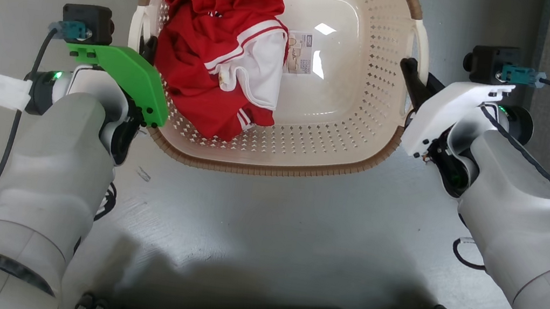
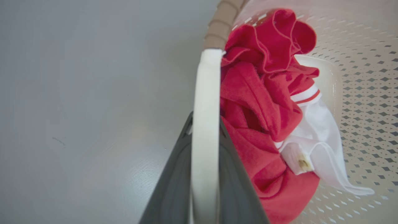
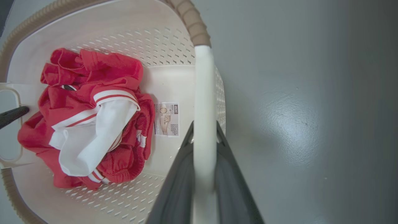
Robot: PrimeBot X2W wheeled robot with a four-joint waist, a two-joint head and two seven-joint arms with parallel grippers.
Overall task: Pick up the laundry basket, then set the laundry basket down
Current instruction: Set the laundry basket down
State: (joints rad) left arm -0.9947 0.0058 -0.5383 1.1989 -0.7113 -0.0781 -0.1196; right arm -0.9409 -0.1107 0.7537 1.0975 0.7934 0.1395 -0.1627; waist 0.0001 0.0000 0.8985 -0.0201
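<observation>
with the left gripper (image 1: 148, 48) and right gripper (image 1: 411, 71) each clamped on a white handle (image 2: 205, 93) of the cream-white perforated plastic laundry basket (image 1: 273, 168), tilt is risked by uneven lifting.

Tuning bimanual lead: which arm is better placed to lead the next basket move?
Left, marginally. Left gripper and right gripper are each shut on a handle of the laundry basket, but the clothes lie toward its left end.

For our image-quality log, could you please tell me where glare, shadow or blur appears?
Head view: glare patches on the laundry basket bottom, dark shadow across the near floor. Left wrist view: the white handle near the lens is soft. Right wrist view: likewise, plus floor sheen.
</observation>
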